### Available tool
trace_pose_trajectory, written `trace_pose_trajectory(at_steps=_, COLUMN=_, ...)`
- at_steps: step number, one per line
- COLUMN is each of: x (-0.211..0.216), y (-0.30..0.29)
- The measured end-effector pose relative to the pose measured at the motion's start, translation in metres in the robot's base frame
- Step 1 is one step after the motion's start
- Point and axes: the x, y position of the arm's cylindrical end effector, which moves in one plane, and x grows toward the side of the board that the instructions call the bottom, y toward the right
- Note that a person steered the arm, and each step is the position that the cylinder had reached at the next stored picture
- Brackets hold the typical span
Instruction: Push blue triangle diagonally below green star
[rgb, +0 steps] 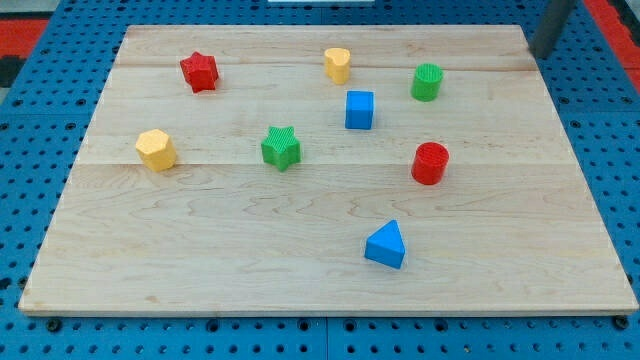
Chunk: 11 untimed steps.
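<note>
**Blue triangle low on the worktop, rod up in the far corner**

Nearest the view's bottom sits the blue triangle (386, 246), alone on the pale wooden worktop (200, 270), right of centre. The green star (282, 148) lies up and to the view's left of it, well apart, near the middle of the board. A red cylinder (431, 163) stands above the triangle, slightly to the view's right. A blue cube (359, 110) sits above and right of the star, with a yellow block (338, 65), of rounded shape, just beyond it toward the view's top. A green cylinder (427, 82) is at the upper right, a red star (199, 72) at the upper left, and a yellow hexagon-like block (156, 150) near the left edge, level with the green star.

My tip (541, 55) shows at the view's top right corner, by the worktop's far edge, well apart from every block and farthest from the yellow hexagon. It is a plain dark rod with no hand, so nothing is held.
</note>
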Motion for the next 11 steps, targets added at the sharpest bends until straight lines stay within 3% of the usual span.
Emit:
trace_pose_trajectory(at_steps=1, x=0.006, y=-0.033)
trace_pose_trajectory(at_steps=2, x=0.034, y=-0.025)
trace_pose_trajectory(at_steps=3, x=0.132, y=-0.022)
trace_pose_trajectory(at_steps=5, x=0.265, y=-0.061)
trace_pose_trajectory(at_steps=6, x=0.287, y=-0.139)
trace_pose_trajectory(at_steps=9, x=0.286, y=-0.219)
trace_pose_trajectory(at_steps=11, x=0.253, y=-0.19)
